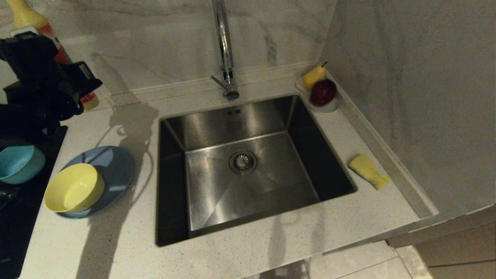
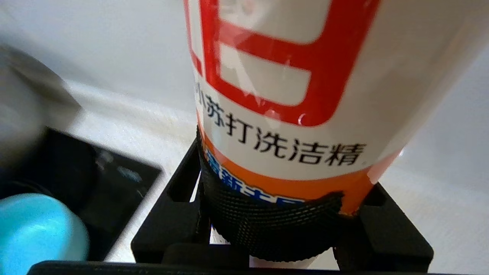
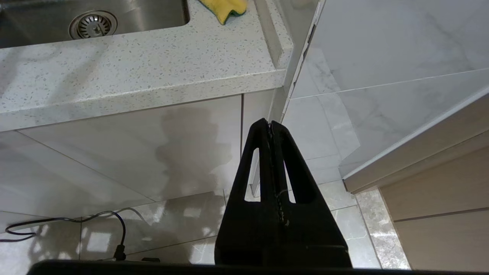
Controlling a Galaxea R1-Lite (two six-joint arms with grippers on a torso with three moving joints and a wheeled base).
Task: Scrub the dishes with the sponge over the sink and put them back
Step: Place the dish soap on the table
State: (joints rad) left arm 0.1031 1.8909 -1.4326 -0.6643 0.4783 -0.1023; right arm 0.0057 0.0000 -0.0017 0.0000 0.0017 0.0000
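A pale yellow bowl (image 1: 73, 188) sits on the light-blue plate (image 1: 114, 164), left of the sink (image 1: 217, 193). The teal bowl (image 1: 19, 162) (image 2: 38, 225) rests on a black cooktop at the far left. The yellow sponge (image 1: 368, 170) (image 3: 225, 7) lies on the counter to the right of the sink. My left gripper (image 1: 71, 85) (image 2: 282, 191) is raised at the back left above the bowls, shut on a white, red and orange detergent bottle (image 1: 23, 13) (image 2: 290, 76). My right gripper (image 3: 270, 124) hangs shut and empty below the counter's front edge.
A tall chrome tap (image 1: 224, 46) stands behind the sink. A small dish with a pear and a dark red fruit (image 1: 319, 91) sits in the back right corner. The black cooktop (image 1: 23, 217) borders the counter's left. A marble wall rises on the right.
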